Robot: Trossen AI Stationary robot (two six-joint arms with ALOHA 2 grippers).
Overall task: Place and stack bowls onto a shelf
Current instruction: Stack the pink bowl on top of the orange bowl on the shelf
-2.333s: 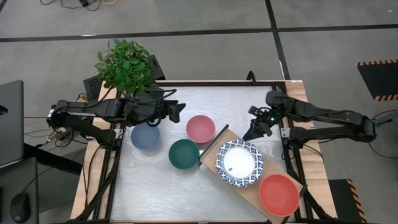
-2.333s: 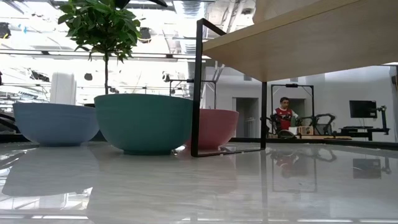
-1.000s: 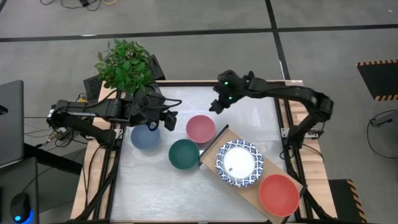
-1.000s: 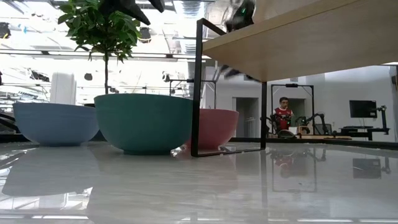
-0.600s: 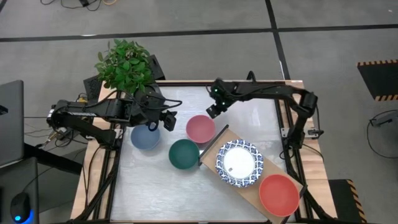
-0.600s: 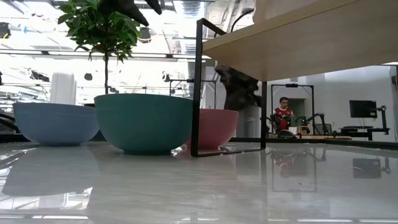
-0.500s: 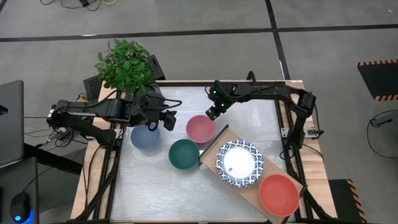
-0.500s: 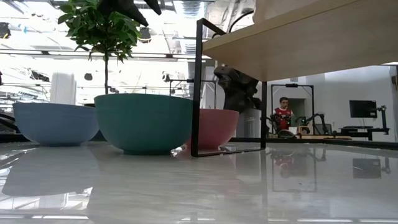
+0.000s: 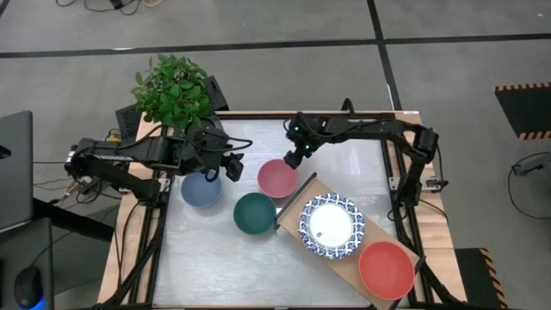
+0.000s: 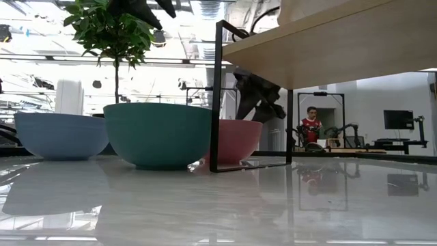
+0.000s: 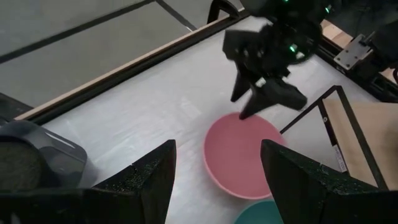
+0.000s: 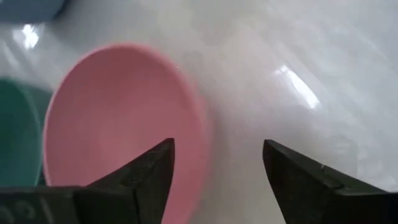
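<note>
A pink bowl (image 9: 277, 178), a dark green bowl (image 9: 255, 213) and a slate blue bowl (image 9: 201, 189) stand on the white tabletop. The light-wood shelf (image 9: 297, 196) lies slanted at the near right and carries a white plate with a blue patterned rim (image 9: 331, 226) and a red bowl (image 9: 385, 269). My right gripper (image 12: 217, 186) is open just above the pink bowl's far right rim (image 12: 200, 134), one finger over the hollow and one outside. My left gripper (image 11: 214, 186) hangs open and holds nothing, raised between the blue and pink bowls.
A potted plant (image 9: 175, 89) stands at the table's far left corner, behind my left arm. The shelf's dark metal frame (image 10: 217, 96) rises close beside the pink and green bowls. Bare tabletop (image 9: 215, 267) lies toward the near left.
My right gripper has come down and toward the table's left, from above the far right of the table to the pink bowl's far right rim, tipping further down, and its fingers have opened wider. The bowls have not moved.
</note>
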